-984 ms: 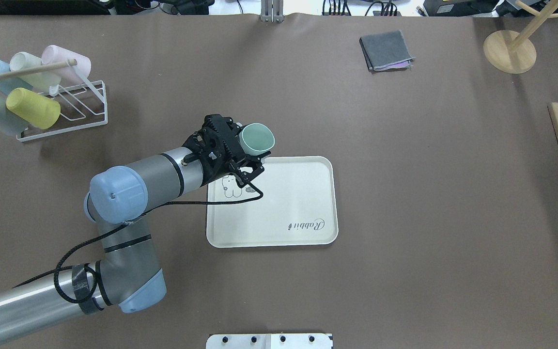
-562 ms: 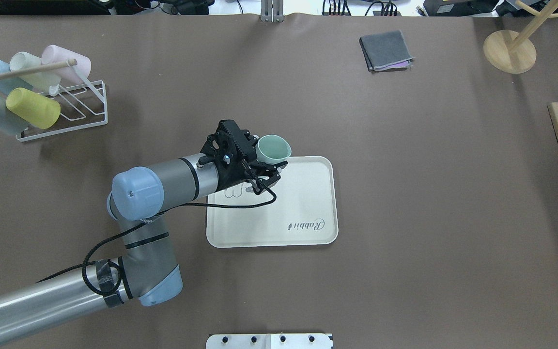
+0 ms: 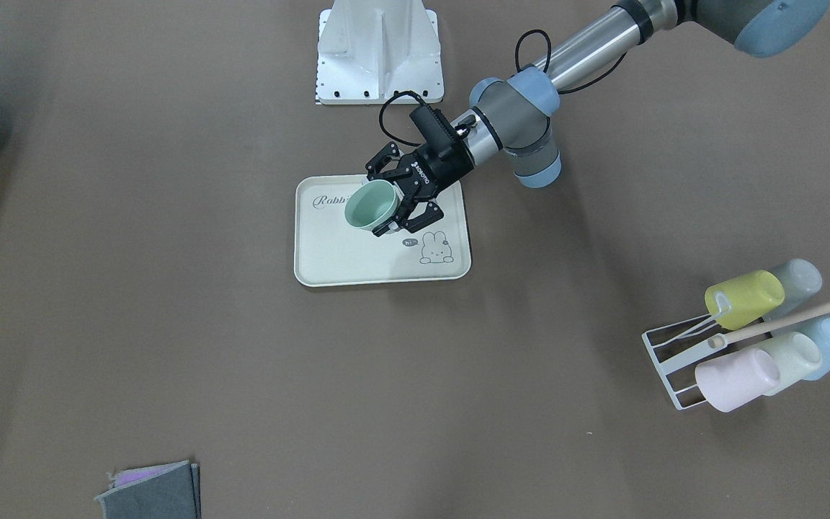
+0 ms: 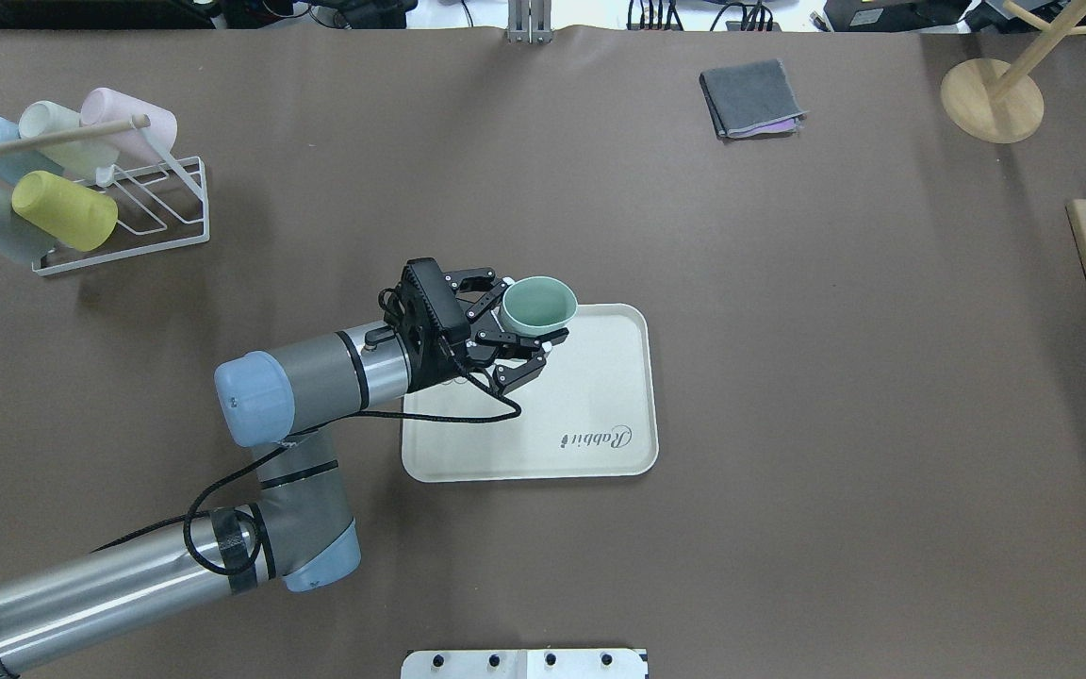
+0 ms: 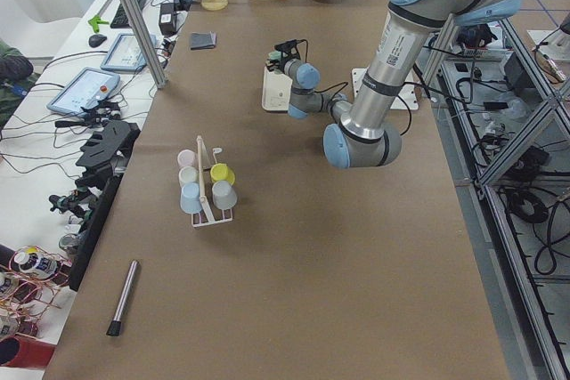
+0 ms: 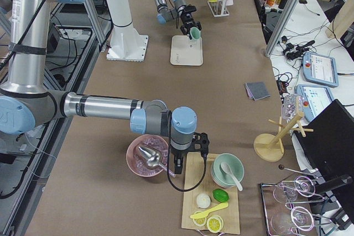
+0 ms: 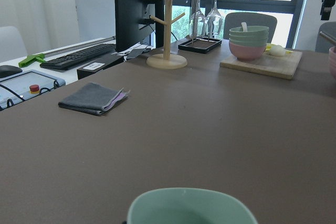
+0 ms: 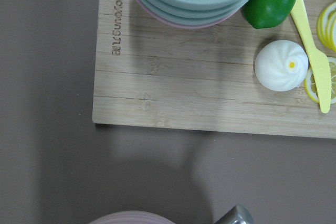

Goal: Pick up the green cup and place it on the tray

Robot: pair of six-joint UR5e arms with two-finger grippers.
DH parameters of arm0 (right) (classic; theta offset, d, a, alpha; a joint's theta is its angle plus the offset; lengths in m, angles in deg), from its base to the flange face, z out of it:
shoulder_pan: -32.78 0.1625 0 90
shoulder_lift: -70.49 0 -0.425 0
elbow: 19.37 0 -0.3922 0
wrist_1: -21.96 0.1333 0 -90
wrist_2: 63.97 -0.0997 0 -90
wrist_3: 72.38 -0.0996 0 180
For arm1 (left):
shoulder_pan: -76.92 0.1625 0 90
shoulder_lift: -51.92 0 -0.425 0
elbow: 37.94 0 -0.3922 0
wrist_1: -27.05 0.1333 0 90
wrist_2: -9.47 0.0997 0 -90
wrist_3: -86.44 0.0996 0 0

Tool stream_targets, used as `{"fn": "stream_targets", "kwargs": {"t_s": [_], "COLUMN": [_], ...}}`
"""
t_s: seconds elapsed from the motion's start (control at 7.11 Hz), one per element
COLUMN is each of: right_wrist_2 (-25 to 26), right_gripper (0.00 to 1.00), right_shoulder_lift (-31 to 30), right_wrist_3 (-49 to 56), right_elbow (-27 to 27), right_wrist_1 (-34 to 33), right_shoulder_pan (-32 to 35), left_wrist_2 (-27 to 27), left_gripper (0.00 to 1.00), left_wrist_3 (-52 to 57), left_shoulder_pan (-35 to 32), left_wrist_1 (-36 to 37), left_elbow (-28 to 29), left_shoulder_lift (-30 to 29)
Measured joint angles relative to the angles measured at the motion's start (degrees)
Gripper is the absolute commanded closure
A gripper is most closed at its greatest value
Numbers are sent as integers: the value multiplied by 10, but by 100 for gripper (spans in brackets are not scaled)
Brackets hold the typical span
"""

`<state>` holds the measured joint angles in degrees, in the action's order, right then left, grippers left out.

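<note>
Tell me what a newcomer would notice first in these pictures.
The left gripper grips the green cup in its jaws above the far rim of the cream tray. Far left on the table, a yellow-green cup sits on a white wire rack.

Green cup [image 4: 539,305] carried rightward and a little toward the robot. It was off the tray's [image 4: 600,415] far left corner and is now over its far rim. Left wrist rolled, so its black housing now faces up. Left jaws clamped on the cup throughout. Elbow swung in toward the tray.
</note>
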<state>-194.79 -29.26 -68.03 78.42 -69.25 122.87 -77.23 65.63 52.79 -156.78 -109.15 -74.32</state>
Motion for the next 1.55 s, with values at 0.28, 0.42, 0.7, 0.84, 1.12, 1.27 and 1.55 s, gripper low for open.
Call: {"fn": "stream_targets", "kwargs": {"t_s": [0.28, 0.42, 0.7, 0.84, 1.12, 1.27, 1.55], "right_wrist_2": [-1, 0, 2, 1, 1, 1, 1], "right_gripper": [0, 0, 0, 0, 0, 0, 0], "right_shoulder_lift": [1, 5, 15, 18, 24, 29, 35], "right_wrist_3": [2, -1, -2, -2, -2, -2, -2], "right_elbow": [-14, -16, -15, -14, -13, -13, -16], "right_wrist_1": [2, 1, 0, 0, 0, 0, 0], "right_shoulder_pan": [0, 0, 0, 0, -1, -1, -3], "left_wrist_2": [-8, -11, -16, -19, -28, -32, -35], "left_gripper": [61, 61, 59, 59, 59, 59, 58], "left_wrist_3": [0, 0, 0, 0, 0, 0, 1], "left_shoulder_pan": [2, 4, 10, 14, 17, 17, 18], "left_wrist_1": [-47, -54, -63, -64, -55, -41, -19], "left_elbow": [33, 42, 53, 57, 64, 66, 69], "left_shoulder_lift": [0, -1, -4, -6, -10, -13, -17]}}
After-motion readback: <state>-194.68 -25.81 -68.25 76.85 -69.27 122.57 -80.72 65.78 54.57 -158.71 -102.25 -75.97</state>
